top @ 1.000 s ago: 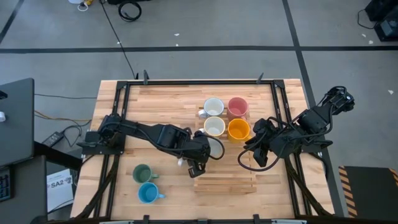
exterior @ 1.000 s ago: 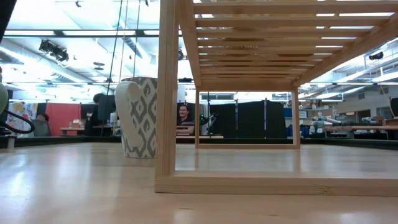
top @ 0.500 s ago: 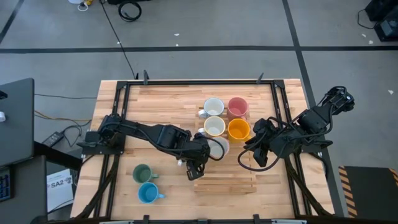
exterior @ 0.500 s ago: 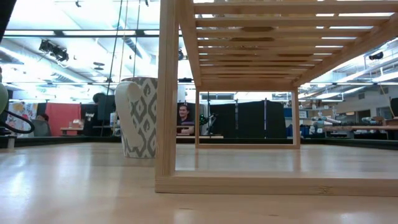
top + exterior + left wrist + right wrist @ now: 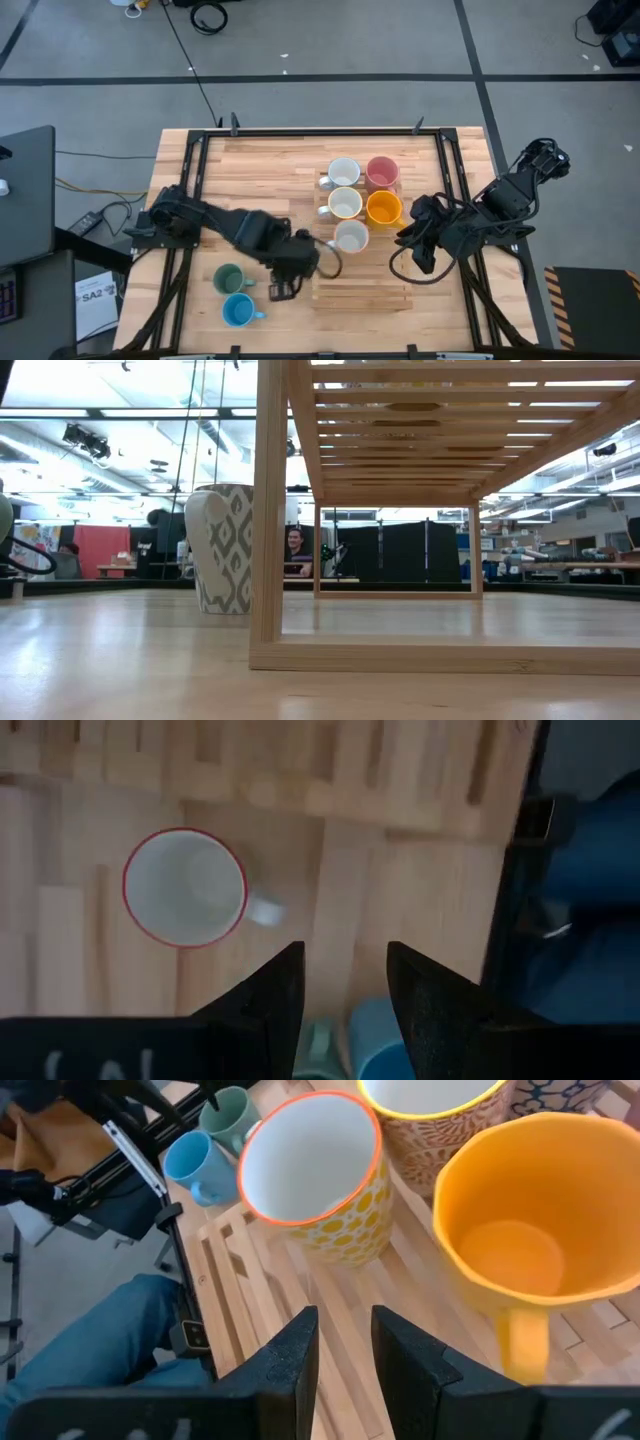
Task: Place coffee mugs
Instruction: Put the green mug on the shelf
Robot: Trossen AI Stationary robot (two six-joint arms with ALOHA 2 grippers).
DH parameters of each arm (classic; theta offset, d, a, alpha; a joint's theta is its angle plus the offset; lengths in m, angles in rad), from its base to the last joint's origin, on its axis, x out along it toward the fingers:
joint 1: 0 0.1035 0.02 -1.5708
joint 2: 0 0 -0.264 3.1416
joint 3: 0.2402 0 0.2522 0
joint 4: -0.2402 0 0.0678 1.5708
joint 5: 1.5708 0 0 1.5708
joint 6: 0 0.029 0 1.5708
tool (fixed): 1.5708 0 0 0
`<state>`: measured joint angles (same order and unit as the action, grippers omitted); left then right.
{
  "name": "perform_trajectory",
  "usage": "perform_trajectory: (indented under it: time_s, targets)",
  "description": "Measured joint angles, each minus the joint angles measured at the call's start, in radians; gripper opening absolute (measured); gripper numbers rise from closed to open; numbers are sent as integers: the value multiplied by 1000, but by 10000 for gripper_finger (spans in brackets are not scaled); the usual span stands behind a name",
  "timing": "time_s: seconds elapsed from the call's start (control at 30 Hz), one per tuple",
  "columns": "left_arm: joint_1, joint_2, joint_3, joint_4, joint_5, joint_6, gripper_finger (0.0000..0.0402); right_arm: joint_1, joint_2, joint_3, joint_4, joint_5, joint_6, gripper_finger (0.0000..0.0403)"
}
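Left jaws (image 5: 283, 291) apart, empty | white mug (image 5: 351, 236) upright, handle toward them

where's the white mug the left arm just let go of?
In the high view the white ceramic mug stands on the slatted wooden rack, just below the other white mug and diagonally below the orange mug; the left hand is off it.

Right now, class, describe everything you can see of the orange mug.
The orange mug is a small round cup, glossy like glazed ceramic, orange inside and out, with one side handle. It stands upright and empty on the wooden rack, in a cluster of mugs, close beside a white mug and a pink mug. Whether it touches them cannot be told.
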<state>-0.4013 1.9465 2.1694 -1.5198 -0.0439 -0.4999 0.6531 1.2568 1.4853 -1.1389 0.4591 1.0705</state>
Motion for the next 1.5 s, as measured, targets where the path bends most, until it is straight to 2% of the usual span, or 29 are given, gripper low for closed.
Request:
perform_trajectory:
  time_s: [0.3, 0.47, 0.57, 0.83, 1.03, 1.23, 1.5]
  targets:
    - [-170, -11, 0, -51, -89, -12, 150, 71, 0, 0, 6, 56, 7, 101]
    - [-229, -33, -71, -49, -116, -65, 151, 99, 0, 0, 10, 74, 10, 101]
    - [-239, -97, -173, -50, -120, -112, 151, 107, 0, 0, 14, 76, 10, 101]
    - [-242, -382, -606, -41, -120, -336, 151, 112, 0, 0, 18, 76, 9, 101]
    - [-254, -559, -893, 109, -117, -475, 151, 112, 0, 0, 19, 76, 8, 101]
    - [-256, -624, -1061, 285, -63, -511, 151, 112, 0, 0, 19, 76, 7, 101]
    - [-256, -626, -1177, 355, -44, -515, 151, 112, 0, 0, 19, 75, 0, 101]
